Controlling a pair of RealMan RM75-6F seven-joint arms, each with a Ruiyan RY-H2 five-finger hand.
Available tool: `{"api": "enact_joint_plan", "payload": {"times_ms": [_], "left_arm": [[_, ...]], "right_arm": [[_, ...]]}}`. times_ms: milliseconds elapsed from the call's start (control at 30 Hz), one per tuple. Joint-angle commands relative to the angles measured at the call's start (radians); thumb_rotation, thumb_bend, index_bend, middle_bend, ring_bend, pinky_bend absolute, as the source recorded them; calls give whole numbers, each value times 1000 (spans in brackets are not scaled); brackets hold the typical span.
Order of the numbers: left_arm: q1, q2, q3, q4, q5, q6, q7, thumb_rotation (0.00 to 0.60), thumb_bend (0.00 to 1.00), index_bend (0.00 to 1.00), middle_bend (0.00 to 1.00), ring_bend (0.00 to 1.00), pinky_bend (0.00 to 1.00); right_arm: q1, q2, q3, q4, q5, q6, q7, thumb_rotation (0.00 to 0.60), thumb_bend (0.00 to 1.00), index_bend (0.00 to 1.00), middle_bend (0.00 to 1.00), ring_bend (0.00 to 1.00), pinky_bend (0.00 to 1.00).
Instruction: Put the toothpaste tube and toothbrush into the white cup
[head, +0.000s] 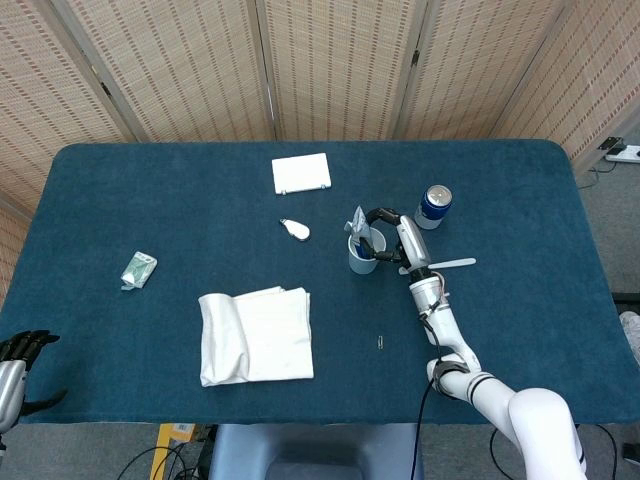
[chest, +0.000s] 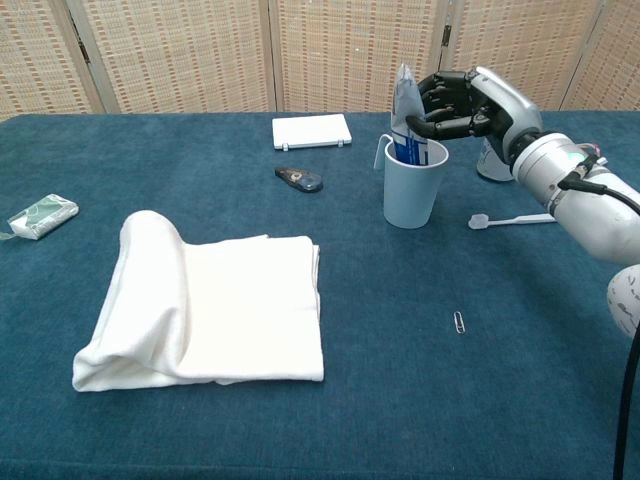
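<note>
- We see our right hand (chest: 462, 105) up by the white cup (chest: 411, 190), with its dark fingers (chest: 432, 122) curled around the top of the toothpaste tube (chest: 405, 108).
- The tube stands in the cup, its bottom part down inside and its flat top end sticking up over the rim.
- The cup stands upright on the blue table (chest: 520, 360), near the middle and a bit to the right.
- The toothbrush (chest: 512, 220) lies flat on the table, just to the right of the cup, not touching it. Our right arm passes over it.
- A blue can (head: 434, 205) stands behind our right hand, near the cup.
- We see our left hand (head: 18, 352) only in the head view, low at the left edge, off the table. Its dark fingers are a bit spread and we see nothing in them.
- A folded white towel (chest: 215, 300) lies on the left part of the table, near us.
- A small green and white packet (chest: 40, 216) lies far to the left.
- A flat white box (chest: 311, 131) lies at the back, and a small dark and white thing (chest: 300, 179) lies just in front of it.
- A paper clip (chest: 459, 322) lies on the table nearer to us than the cup.
</note>
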Motion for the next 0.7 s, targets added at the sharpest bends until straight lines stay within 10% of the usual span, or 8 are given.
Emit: {"api": "enact_joint_plan", "payload": {"times_ms": [33,700], "left_arm": [[0,0,0,-1,-2,-1,2,600,190,262,218,154,187],[-13,-5,-3,-9,5,-11,15,600,190,262,218,154,187]], "right_arm": [[0,-9,-6,18,-5,-2,22,600,197,618,484,286,244],[-62,99,-57,-69,-66,124,-34,600,101,105,189,112,64]]}}
